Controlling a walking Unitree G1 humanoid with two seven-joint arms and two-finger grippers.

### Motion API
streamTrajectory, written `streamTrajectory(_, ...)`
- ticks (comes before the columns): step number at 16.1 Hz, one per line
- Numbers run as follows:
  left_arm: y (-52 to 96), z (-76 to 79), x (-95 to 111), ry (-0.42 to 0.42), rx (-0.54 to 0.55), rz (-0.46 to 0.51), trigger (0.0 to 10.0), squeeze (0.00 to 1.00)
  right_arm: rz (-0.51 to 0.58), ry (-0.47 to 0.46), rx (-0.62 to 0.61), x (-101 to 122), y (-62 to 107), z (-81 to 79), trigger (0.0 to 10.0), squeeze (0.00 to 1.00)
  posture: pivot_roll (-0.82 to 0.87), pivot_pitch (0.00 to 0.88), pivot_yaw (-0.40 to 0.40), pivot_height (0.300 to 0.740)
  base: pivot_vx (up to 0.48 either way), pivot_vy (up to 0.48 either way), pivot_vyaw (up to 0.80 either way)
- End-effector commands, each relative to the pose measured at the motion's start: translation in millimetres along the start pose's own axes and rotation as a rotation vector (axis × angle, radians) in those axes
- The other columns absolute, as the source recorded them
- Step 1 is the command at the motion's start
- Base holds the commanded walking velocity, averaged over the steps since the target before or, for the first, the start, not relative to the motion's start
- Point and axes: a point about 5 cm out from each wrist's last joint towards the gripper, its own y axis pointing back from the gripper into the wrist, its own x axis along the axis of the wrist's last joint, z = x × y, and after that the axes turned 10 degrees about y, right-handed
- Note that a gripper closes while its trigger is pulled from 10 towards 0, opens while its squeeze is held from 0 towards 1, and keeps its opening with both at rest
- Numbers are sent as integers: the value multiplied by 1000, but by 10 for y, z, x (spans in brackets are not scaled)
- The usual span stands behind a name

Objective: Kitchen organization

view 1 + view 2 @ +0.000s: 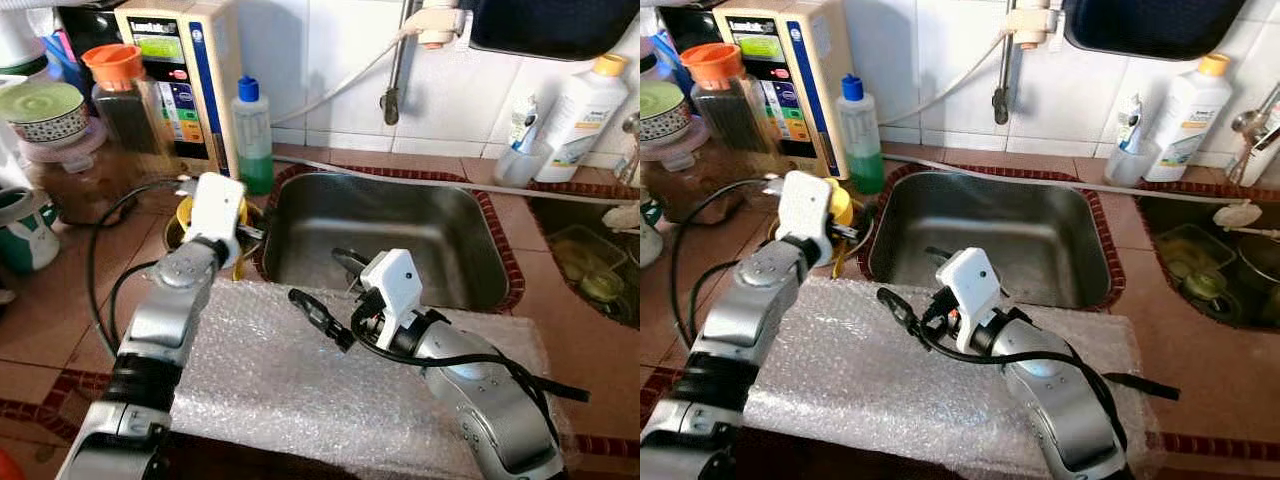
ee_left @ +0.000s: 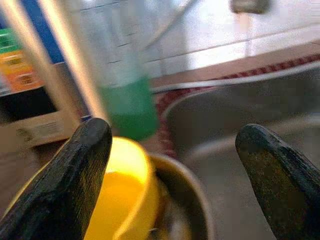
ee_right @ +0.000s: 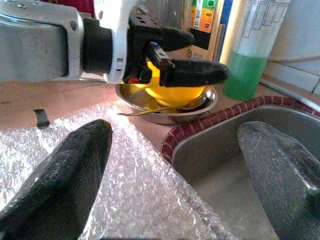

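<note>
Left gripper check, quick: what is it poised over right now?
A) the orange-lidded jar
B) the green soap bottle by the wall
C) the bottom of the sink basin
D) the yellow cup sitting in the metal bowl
D: the left gripper is open, its fingers straddling the yellow cup, which sits in the metal bowl beside the sink; the green soap bottle stands behind it, apart.

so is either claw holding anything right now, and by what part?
Nothing is held. The left claw is open around the yellow cup in the metal bowl, not closed on it. The right claw is open over the bubble wrap.
</note>
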Motion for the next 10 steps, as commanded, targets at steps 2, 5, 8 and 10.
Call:
streamTrajectory(2, -35, -77, -24, -49, -13, -47, 10000, 0, 3, 2, -2, 5, -4, -1, 10000, 1000, 39, 18, 39, 740, 0, 0, 0)
streamTrajectory(5, -60, -223, -33, -63, 37, -66, 10000, 0, 2, -1, -8, 4, 5, -6, 10000, 1000, 35, 20, 46, 740, 0, 0, 0)
streamTrajectory(8, -50, -272, -126, -70, 32, -113, 10000, 0, 3, -3, -10, 4, 13, -8, 10000, 1000, 33, 24, 47, 740, 0, 0, 0)
streamTrajectory(10, -34, -287, -218, -66, 13, -157, 10000, 0, 1, -16, 6, 2, 25, -26, 10000, 1000, 33, 25, 45, 740, 0, 0, 0)
